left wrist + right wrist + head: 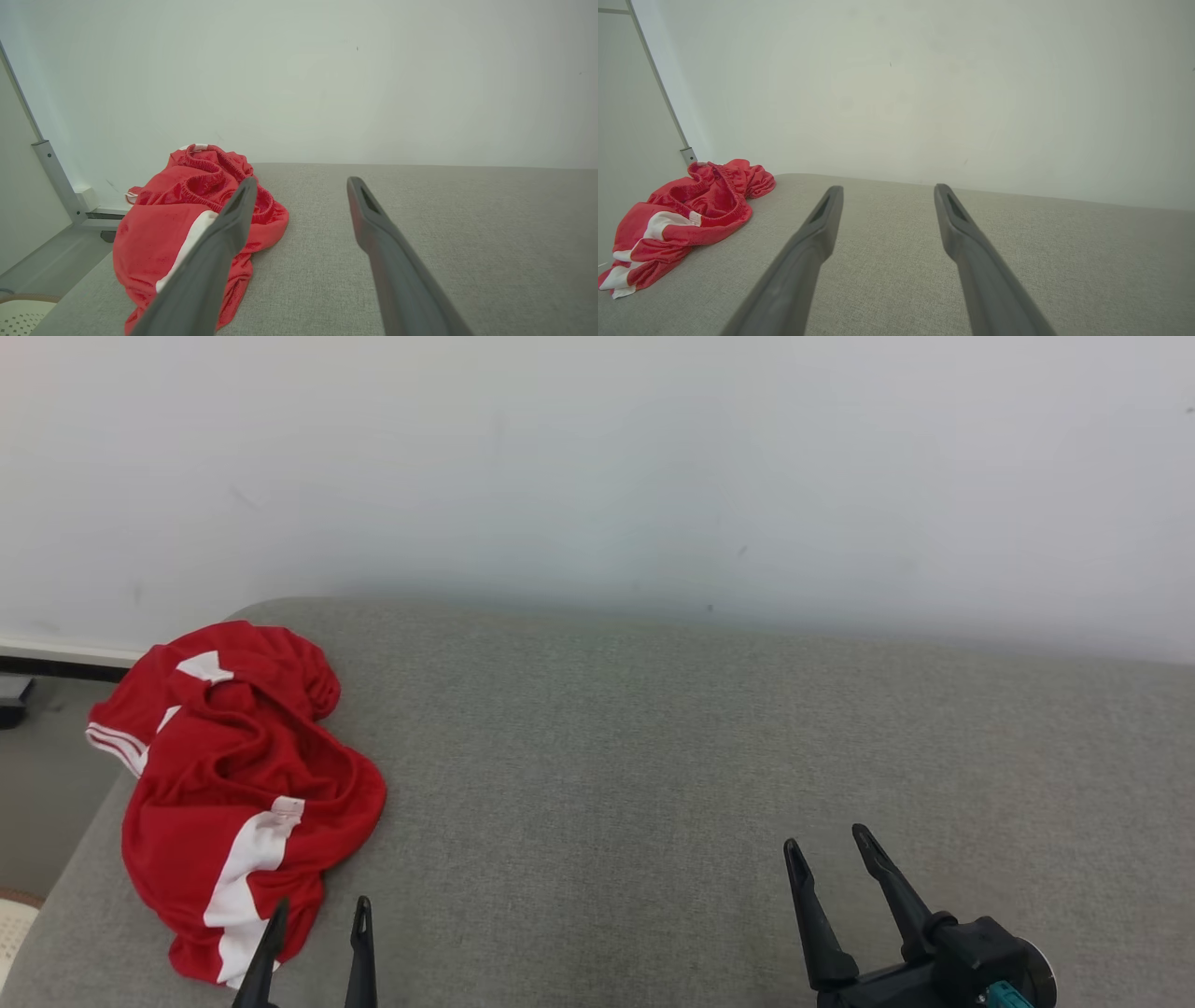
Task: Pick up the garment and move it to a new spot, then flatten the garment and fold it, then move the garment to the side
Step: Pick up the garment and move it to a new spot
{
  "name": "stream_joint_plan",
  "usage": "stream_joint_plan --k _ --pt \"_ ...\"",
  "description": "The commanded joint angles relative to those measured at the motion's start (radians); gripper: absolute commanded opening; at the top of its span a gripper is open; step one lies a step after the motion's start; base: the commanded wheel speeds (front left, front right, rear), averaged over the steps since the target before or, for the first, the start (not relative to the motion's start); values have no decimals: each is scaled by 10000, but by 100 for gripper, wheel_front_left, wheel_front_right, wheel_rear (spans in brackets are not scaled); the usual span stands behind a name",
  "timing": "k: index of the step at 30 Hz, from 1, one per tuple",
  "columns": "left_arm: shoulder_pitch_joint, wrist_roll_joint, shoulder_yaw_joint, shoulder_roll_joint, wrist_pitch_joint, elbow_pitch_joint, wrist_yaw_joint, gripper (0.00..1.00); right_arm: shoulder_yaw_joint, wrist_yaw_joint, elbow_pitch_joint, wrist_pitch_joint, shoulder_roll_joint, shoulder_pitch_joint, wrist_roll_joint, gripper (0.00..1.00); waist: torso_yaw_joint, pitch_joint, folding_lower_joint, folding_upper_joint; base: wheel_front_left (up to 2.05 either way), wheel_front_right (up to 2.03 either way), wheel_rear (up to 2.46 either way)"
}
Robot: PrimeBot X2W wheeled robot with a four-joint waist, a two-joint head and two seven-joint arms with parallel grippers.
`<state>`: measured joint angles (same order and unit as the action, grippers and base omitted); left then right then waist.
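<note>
1. Lying crumpled on the grey seat (pixel 653 756), the red garment (pixel 224 775) with white stripes is just ahead of the left claw (pixel 321 903) and a little to its left side.
2. The left claw is open. Its two fingers are apart, with bare seat between the tips, and it holds nothing.
3. In the head view its left finger (pixel 264 952) crosses the near edge of the garment. I cannot tell if it touches the cloth or is above it.
4. In the left wrist view this finger passes in front of the garment, and the elastic waistband (pixel 208 176) is beyond and left of the fingertip.
5. The right claw (pixel 827 838) is open too. Its fingers are spread, nothing is between them, and bare seat is ahead of it.
6. The garment is well apart from the right claw, far to its left, near the left end of the seat.
7. A pale wall (pixel 597 457) stands beyond both claws, behind the seat.
</note>
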<state>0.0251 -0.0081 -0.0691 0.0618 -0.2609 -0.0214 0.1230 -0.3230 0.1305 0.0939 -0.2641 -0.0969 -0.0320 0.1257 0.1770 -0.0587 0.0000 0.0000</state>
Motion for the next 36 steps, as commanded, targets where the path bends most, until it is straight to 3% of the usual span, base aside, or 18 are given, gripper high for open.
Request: stream_joint_plan --k 1,13,25,36 --pt "159 8 55 81 -56 28 -39 100 -37 4 -13 -13 21 68 101 100 406 -45 0 0 0 0 0" --pt "195 -11 96 93 -56 98 -43 100 -53 4 19 -13 65 172 120 100 1292 -63 0 0 0 0 0" --pt "-134 -204 194 32 -57 493 -115 100 -84 4 -46 -13 -99 64 157 100 1354 310 0 0 0 0 0" --pt "-2448 -957 337 -60 -48 2914 -417 100 -68 4 -316 -13 -808 -822 68 100 1110 2152 0 0 0 0 0"
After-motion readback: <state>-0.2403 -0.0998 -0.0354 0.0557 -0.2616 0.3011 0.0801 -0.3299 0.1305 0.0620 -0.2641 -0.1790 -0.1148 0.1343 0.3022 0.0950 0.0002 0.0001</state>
